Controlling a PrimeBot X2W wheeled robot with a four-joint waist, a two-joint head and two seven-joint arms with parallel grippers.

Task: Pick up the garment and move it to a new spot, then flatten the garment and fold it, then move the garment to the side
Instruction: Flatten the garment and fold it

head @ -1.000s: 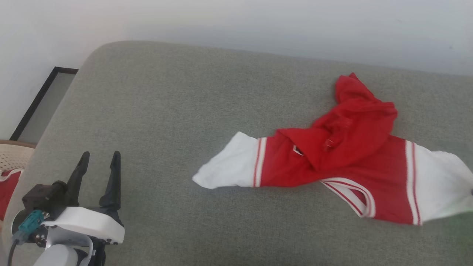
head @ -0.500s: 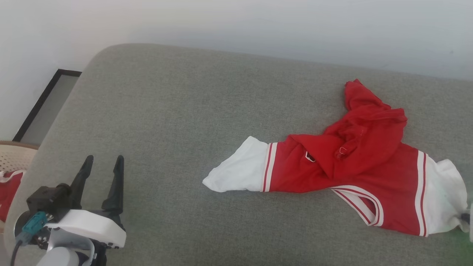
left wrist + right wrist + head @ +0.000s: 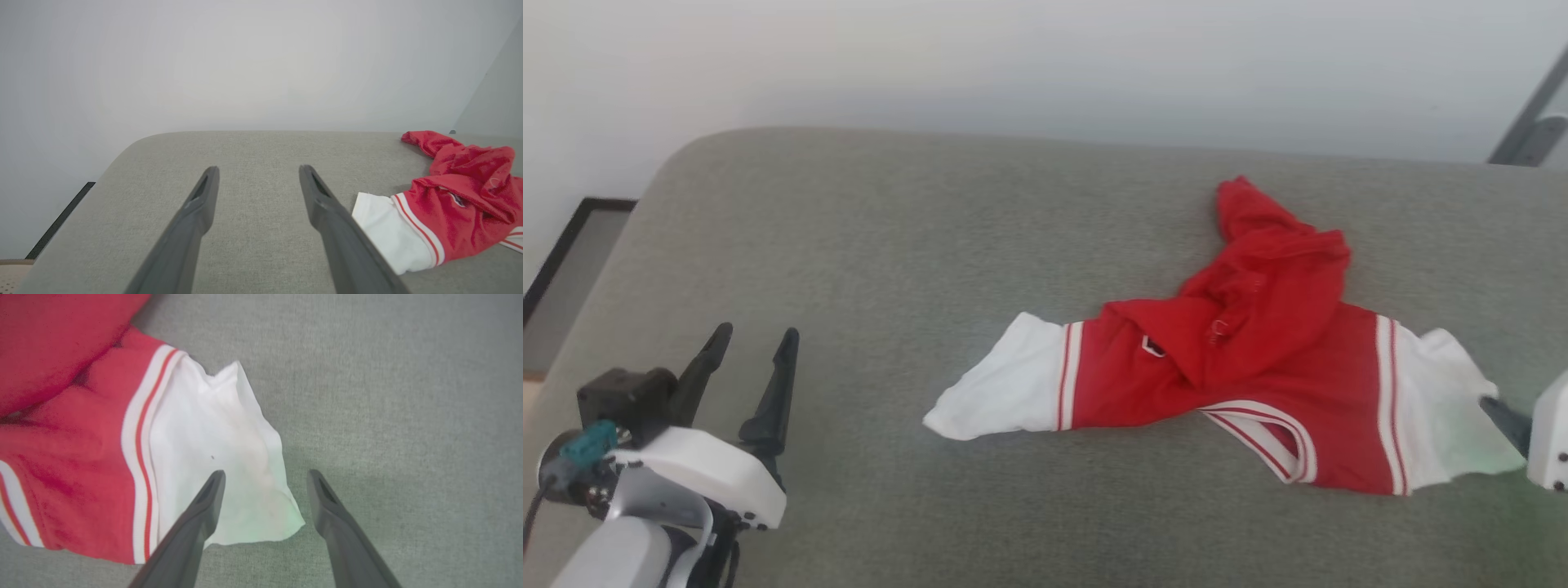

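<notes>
Right wrist view: right hand (image 3: 265, 474) open, empty over the garment (image 3: 65, 465); limp, light cloth, likely best pinched at sleeve hems. Left hand (image 3: 258, 170) open, empty too.

The right gripper (image 3: 1503, 415) is cut off by the head view's right edge. The garment (image 3: 1258, 359) folds over itself, hiding its front; a small mark (image 3: 1153, 346) is unreadable.

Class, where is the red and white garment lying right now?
In the head view the garment lies crumpled on the grey cushion, right of centre, with its white sleeve end at the open right gripper.
</notes>
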